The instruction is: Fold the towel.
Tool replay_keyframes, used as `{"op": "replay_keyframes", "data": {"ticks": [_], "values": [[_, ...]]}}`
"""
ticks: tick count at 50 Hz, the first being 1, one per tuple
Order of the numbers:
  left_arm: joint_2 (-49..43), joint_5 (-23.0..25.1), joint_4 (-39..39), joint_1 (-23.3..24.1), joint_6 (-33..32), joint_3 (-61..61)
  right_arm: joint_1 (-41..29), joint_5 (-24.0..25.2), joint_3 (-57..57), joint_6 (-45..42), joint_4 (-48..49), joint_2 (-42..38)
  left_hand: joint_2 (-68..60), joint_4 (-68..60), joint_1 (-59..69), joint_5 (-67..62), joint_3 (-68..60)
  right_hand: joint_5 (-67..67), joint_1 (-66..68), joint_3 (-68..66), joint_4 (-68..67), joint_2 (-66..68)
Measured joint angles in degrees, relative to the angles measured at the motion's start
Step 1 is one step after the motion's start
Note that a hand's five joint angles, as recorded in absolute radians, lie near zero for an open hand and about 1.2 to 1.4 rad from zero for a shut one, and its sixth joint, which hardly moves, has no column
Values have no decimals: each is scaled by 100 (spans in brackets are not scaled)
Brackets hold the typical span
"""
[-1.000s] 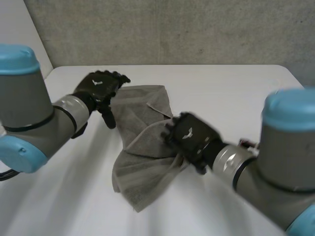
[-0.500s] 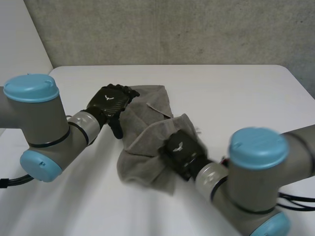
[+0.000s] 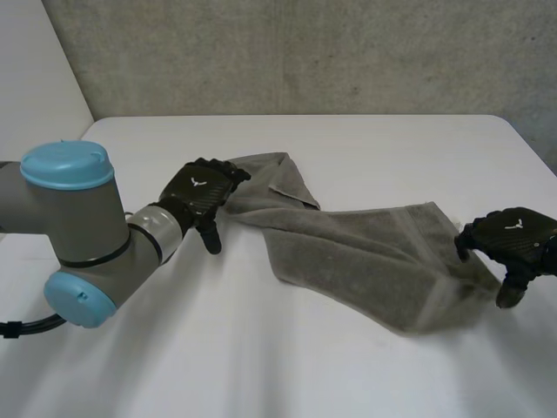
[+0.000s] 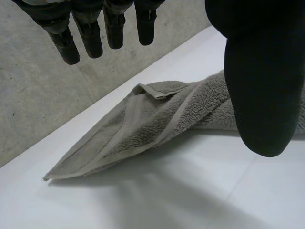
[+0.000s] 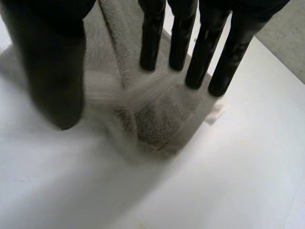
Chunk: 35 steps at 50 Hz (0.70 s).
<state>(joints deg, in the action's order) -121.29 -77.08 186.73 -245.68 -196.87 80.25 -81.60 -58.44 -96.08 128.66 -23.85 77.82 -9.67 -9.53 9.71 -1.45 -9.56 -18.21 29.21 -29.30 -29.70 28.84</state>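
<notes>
Towel (image 3: 365, 252) lies stretched as a long band on the white tabletop (image 3: 261, 348), running from 10 o'clock to 4 o'clock. Left hand (image 3: 202, 185) sits at its 10 o'clock end, released, grasping nothing. Right hand (image 3: 513, 237) hangs over the 4 o'clock corner, likewise released, thumb well apart

towel (image 3: 365, 252): grey terry cloth, rough nap | table (image 3: 261, 357): white, smooth, matt
</notes>
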Motion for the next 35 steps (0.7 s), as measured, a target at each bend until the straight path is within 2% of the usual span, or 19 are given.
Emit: {"op": "replay_keyframes", "data": {"ticks": [3,8,15,20,23,27,30,35], "values": [[-8,-3,16,27,0,27,-62,-99,110,279,88,-6,0,0,0,0,0,944,-859,808,908,-766],[-6,-11,86,47,0,62,-367,-176,186,998,425,135,-8,-14,2,0,-13,1123,-1025,808,954,-766],[-104,-28,454,57,15,47,-1400,-388,238,2209,1051,504,-86,-99,85,-4,-99,1124,-1035,808,954,-766],[-336,-30,653,67,18,-147,-2007,-791,448,2592,1406,289,-273,-282,277,-58,-282,1124,-1035,808,954,-766],[-596,-28,631,75,18,-453,-2476,-1262,948,2771,1619,-236,-435,-448,440,-269,-445,1110,-1033,808,954,-766],[-915,-27,425,81,19,-866,-2830,-1580,1746,2980,1621,-961,-573,-583,571,-404,-585,959,-1011,808,954,-766],[-1143,-26,207,81,22,-1160,-2970,-1624,2484,3254,1475,-1555,-646,-658,647,-478,-660,803,-947,794,927,-755],[-1475,-21,-80,92,27,-1511,-3078,-1406,4157,3979,946,-2796,-1006,-1015,1002,-824,-1016,473,-673,788,768,-752]]}}
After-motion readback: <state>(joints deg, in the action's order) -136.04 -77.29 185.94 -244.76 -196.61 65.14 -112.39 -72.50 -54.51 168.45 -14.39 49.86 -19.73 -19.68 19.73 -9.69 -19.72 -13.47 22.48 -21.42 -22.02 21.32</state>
